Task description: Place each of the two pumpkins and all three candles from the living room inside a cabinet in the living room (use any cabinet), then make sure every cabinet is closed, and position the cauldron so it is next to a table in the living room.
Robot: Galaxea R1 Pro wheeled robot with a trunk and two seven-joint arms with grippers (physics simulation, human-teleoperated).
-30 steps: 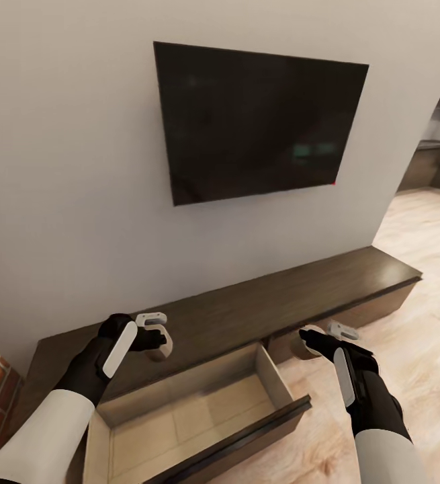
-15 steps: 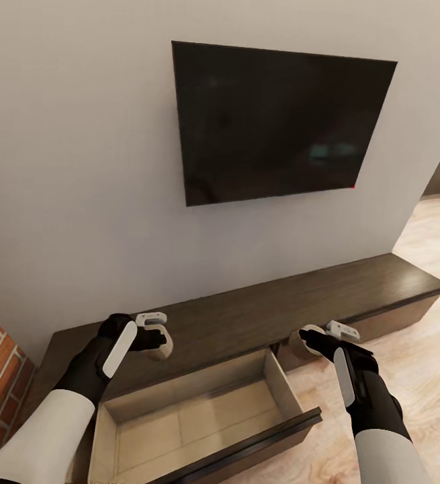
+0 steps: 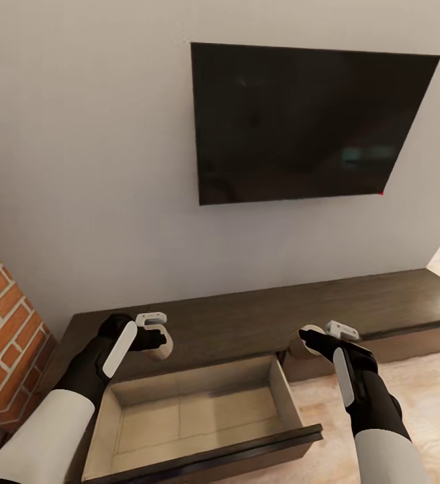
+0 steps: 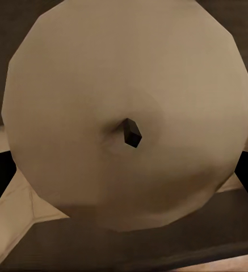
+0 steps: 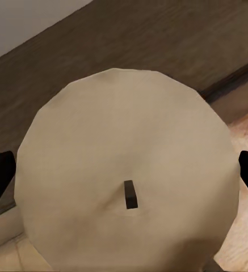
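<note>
Two candles are held, one in each gripper. The left gripper (image 3: 154, 334) is clamped on a beige candle (image 4: 126, 113) above the back left corner of the open drawer (image 3: 199, 417); the right gripper (image 3: 316, 338) grips a second candle (image 5: 129, 187) past the drawer's right back corner. Each candle's flat, wicked top is turned toward its wrist camera. One long dark cabinet (image 3: 260, 319) runs along a grey wall beneath a television (image 3: 307, 121), with brickwork (image 3: 5, 329) at its left end.

Dark-brown cabinet (image 3: 260, 319) (beige-lined drawer (image 3: 199, 417))
</note>
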